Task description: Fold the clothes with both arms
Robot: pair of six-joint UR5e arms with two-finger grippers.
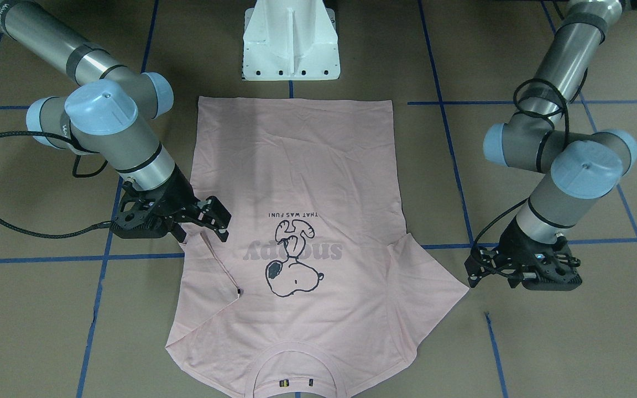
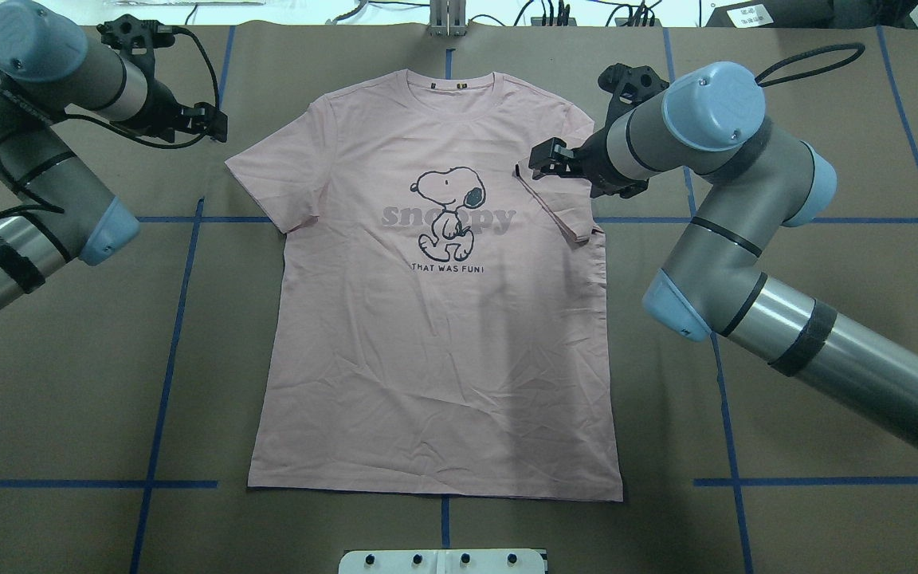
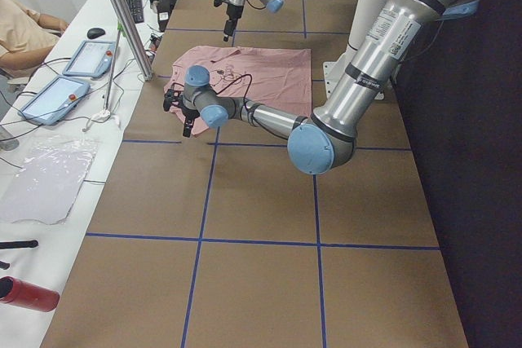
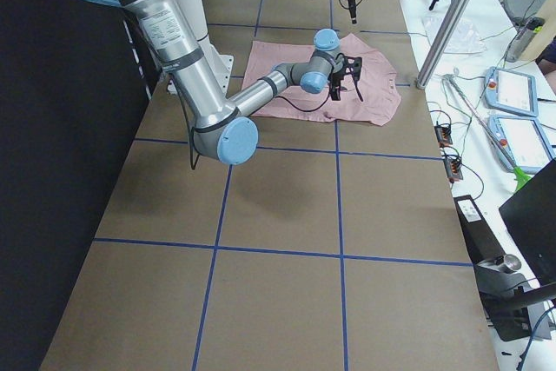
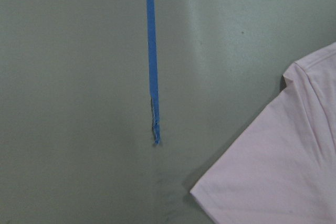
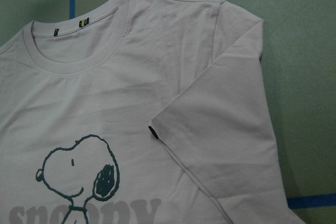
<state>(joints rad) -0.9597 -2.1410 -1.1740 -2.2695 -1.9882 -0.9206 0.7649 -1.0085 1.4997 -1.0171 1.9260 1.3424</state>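
The T-shirt [image 2: 435, 343] lies flat and print up at the centre of the overhead view, collar toward the top edge. Its upper-right sleeve [image 2: 559, 211] is folded inward onto the chest. The right gripper [image 2: 543, 159] hovers over this fold, jaws apart and empty. The left gripper [image 2: 217, 125] is at upper left, beside the other sleeve and off the fabric, jaws apart.

1. The pale pink T-shirt [image 2: 427, 359] lay flat on the table, cartoon dog up and collar away from the robot. The sleeve [image 2: 559, 199] on the robot's right was folded inward and the other was spread.
2. The left arm [image 2: 37, 151] hung beside the spread sleeve, and the right arm [image 2: 714, 207] hung over the folded one.
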